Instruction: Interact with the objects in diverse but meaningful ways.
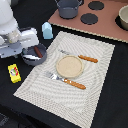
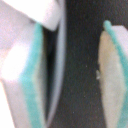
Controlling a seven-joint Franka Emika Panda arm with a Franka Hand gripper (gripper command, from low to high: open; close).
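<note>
Exterior view: frying pan [image 1: 35, 55] beneath spread jaws.

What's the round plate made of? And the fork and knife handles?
The plate looks like pale wood with a matte finish: tan colour, no shine. The fork and knife have smooth orange handles, probably plastic, with grey tips that could be metal or painted plastic; the picture is too blurry to tell.

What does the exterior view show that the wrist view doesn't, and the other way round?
Only the exterior view shows the wooden plate, fork, knife, yellow packet, pale blue carton and striped mat. Only the wrist view shows the teal-edged fingers up close, spread apart with a curved grey rim between. Both likely share the grey pan, a curved rim in the wrist view.
</note>
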